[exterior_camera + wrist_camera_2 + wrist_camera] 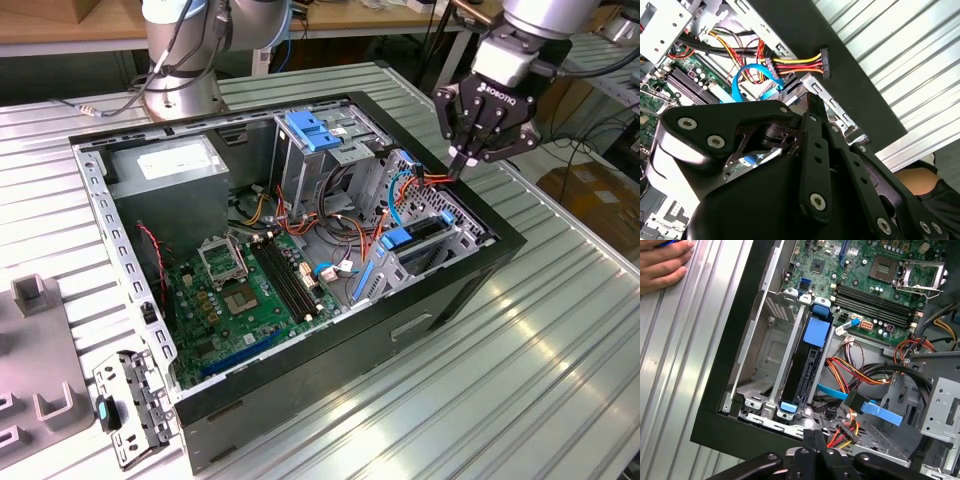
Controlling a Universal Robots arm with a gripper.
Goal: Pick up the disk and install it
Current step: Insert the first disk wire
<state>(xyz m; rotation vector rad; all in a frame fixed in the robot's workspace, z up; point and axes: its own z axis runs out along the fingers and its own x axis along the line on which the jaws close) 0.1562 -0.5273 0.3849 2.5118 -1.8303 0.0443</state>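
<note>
Hovering over the open computer case, my pincer had its fingers pressed together, gripping nothing, close above the coloured power cable. I saw the disk standing on edge in its drive-bay slot, apart from the pincer.

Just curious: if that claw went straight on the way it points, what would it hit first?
Most likely the red-and-yellow power cable, lying just ahead of the gripper at the edge of the computer case, though depth is unclear.
</note>
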